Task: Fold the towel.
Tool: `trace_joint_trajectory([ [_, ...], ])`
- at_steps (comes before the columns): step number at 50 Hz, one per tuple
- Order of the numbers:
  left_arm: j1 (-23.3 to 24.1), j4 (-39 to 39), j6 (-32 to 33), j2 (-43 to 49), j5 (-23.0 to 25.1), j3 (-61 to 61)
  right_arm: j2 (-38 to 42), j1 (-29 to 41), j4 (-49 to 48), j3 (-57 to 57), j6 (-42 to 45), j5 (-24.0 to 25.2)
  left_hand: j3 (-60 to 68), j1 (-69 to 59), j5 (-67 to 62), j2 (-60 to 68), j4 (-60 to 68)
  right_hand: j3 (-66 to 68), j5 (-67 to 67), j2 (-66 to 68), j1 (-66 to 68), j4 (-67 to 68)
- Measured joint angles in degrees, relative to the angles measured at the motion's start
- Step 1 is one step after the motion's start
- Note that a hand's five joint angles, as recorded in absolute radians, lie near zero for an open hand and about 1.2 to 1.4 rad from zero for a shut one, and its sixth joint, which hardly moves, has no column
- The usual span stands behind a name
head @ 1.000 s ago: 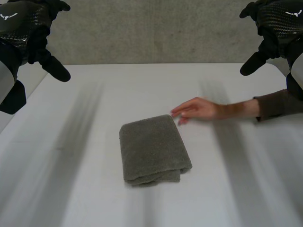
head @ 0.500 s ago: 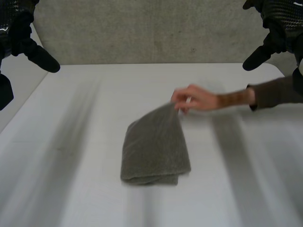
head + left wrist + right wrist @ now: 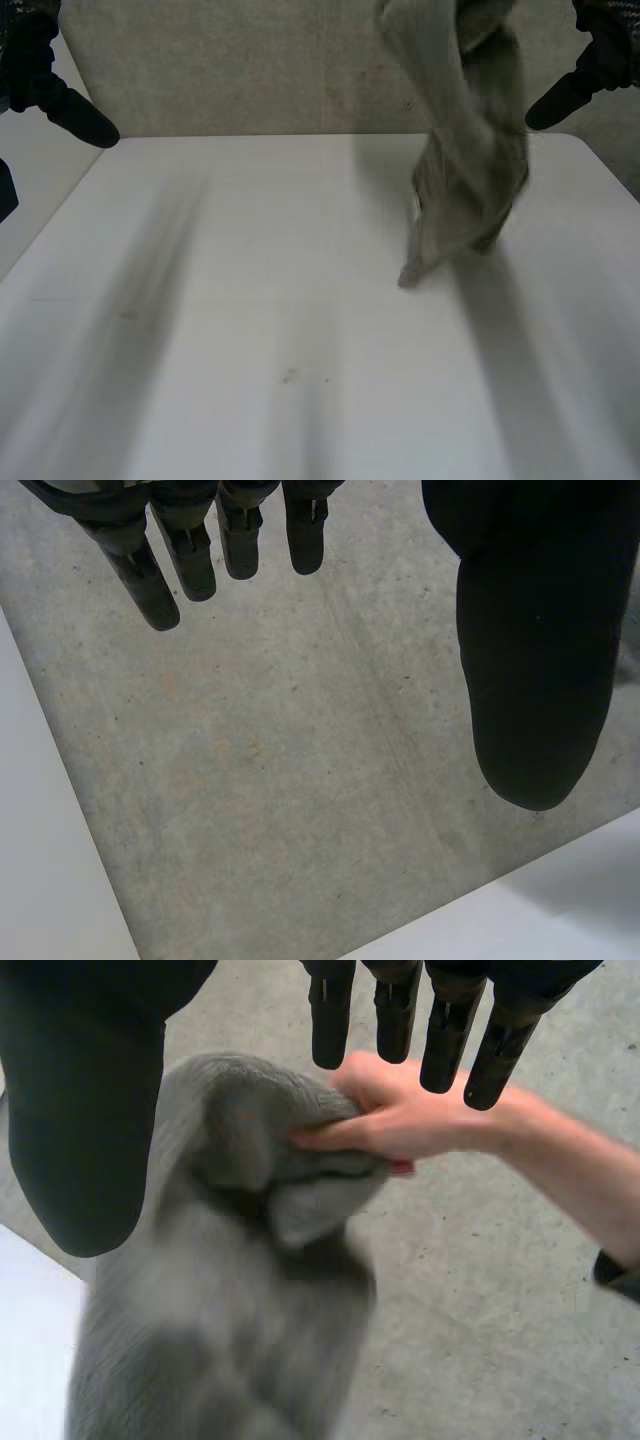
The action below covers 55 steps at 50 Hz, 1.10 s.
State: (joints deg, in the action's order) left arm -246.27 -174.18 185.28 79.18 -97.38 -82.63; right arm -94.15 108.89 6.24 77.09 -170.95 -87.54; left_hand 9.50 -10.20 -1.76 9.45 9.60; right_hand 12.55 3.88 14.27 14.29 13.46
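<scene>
Right hand (image 3: 82,1110) of the robot has its fingers straight and its thumb spread wide, and it holds nothing. It hangs above the far right corner of the tabletop (image 3: 250,300). The left hand (image 3: 535,660) is the same, spread and empty, off the far left corner.

The grey towel (image 3: 465,170) is in the air over the far right part of the tabletop. A person's hand (image 3: 420,1120) pinches its upper bunch, just beneath the right hand's fingers. It hangs down in loose, twisted folds, and its lowest tip seems to just reach the tabletop.

I judge it to be soft, thick and limp, light enough for a pinch, not slippery and not fragile. It will not keep any shape, so a hold in the middle only bunches it. Better is to take two neighbouring corners, one in each hand, when it lies flat.
</scene>
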Motion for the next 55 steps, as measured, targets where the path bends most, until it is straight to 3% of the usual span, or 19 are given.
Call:
trace_joint_trajectory([
  [55,0.5,0.0,0.0,-0.3,0.4,-0.9,-1.2,-0.3,0.2,-0.1,0.0,1.7,0.0,0.0,0.0,0.0,0.0,0.0,0.0,0.0,0.0,0.0],
])
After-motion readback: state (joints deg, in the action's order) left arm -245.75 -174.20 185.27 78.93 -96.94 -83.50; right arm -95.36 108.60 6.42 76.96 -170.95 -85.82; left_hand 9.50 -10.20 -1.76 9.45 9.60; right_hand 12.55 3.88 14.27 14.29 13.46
